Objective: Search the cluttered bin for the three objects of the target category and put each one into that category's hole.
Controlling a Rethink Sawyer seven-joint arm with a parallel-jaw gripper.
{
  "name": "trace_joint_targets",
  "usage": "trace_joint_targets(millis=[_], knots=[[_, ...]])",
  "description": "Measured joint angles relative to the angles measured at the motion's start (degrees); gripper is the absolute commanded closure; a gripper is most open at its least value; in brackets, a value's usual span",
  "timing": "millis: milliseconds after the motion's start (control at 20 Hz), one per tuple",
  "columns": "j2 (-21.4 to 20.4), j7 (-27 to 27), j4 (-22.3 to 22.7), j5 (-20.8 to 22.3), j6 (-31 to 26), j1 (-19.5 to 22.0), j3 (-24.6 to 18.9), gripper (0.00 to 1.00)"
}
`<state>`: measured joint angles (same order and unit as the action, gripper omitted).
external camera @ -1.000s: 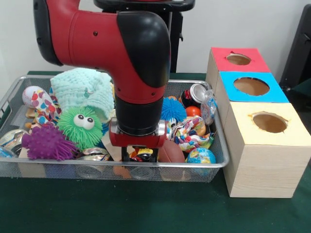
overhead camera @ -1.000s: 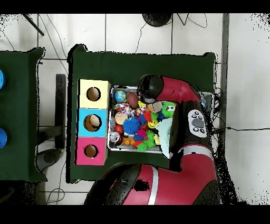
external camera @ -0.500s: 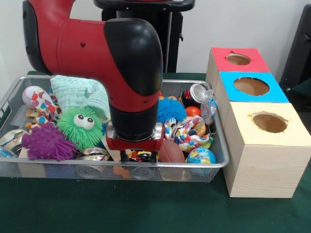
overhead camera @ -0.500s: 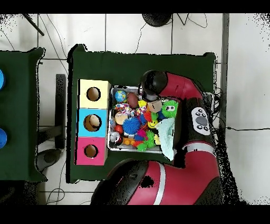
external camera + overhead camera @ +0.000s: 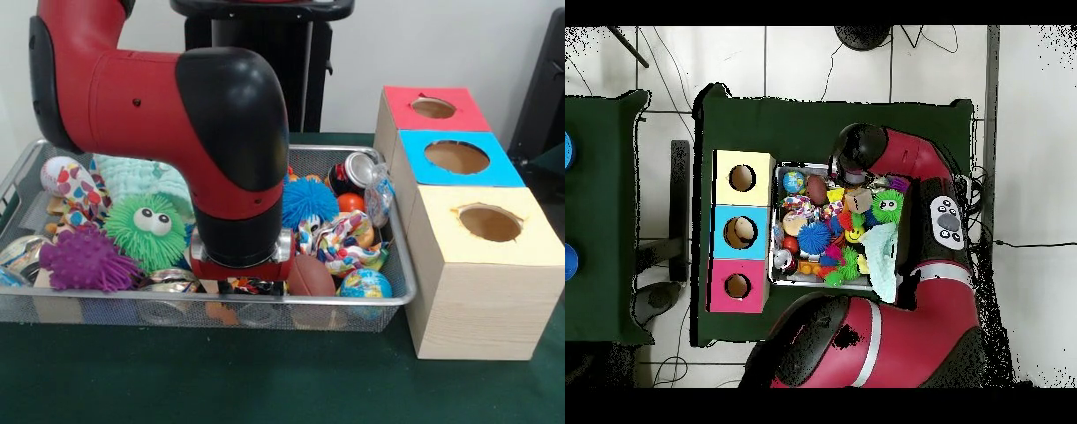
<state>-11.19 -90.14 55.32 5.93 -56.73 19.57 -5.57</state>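
The wire mesh bin (image 5: 353,301) is full of toys; it also shows in the overhead view (image 5: 777,226). One white printed cloth piece (image 5: 76,186) lies at the bin's left end. Another printed cloth piece (image 5: 341,244) lies right of the arm, and shows in the overhead view (image 5: 797,209). A third shows in the overhead view. My gripper (image 5: 239,284) is low among the toys at the bin's front middle, mostly hidden by the wrist and clutter. The hole (image 5: 490,223) in the yellow-topped box is to the right; it also shows in the overhead view (image 5: 742,178).
A mint-green knitted cloth (image 5: 146,178), a green pom-pom with eyes (image 5: 146,228), a purple pom-pom (image 5: 85,259) and a blue pom-pom (image 5: 309,201) crowd the bin. A can (image 5: 357,168), a brown ball (image 5: 310,276) and a globe ball (image 5: 365,284) lie near its right end. The blue-topped box (image 5: 455,159) and red-topped box (image 5: 433,108) stand behind the yellow one.
The arm has swung left in the front view and sunk a little, covering more of the mint cloth. The gripper sits slightly lower among the toys.
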Motion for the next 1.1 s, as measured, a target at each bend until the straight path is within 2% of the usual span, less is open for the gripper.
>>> trace_joint_targets(millis=[350, 550, 750, 1100], knots=[[0.8, 0.0, -1.5, 0.0, -2.0, 0.1, -0.2, 0.0], [-0.6, 0.0, 0.3, 0.1, -1.8, 0.0, -0.2, 0.0], [-5.6, 0.0, 4.8, 0.2, -1.8, -0.9, 0.2, 0.0], [-14.1, 0.0, 9.0, 0.3, -1.8, -3.8, 2.0, 0.0]])
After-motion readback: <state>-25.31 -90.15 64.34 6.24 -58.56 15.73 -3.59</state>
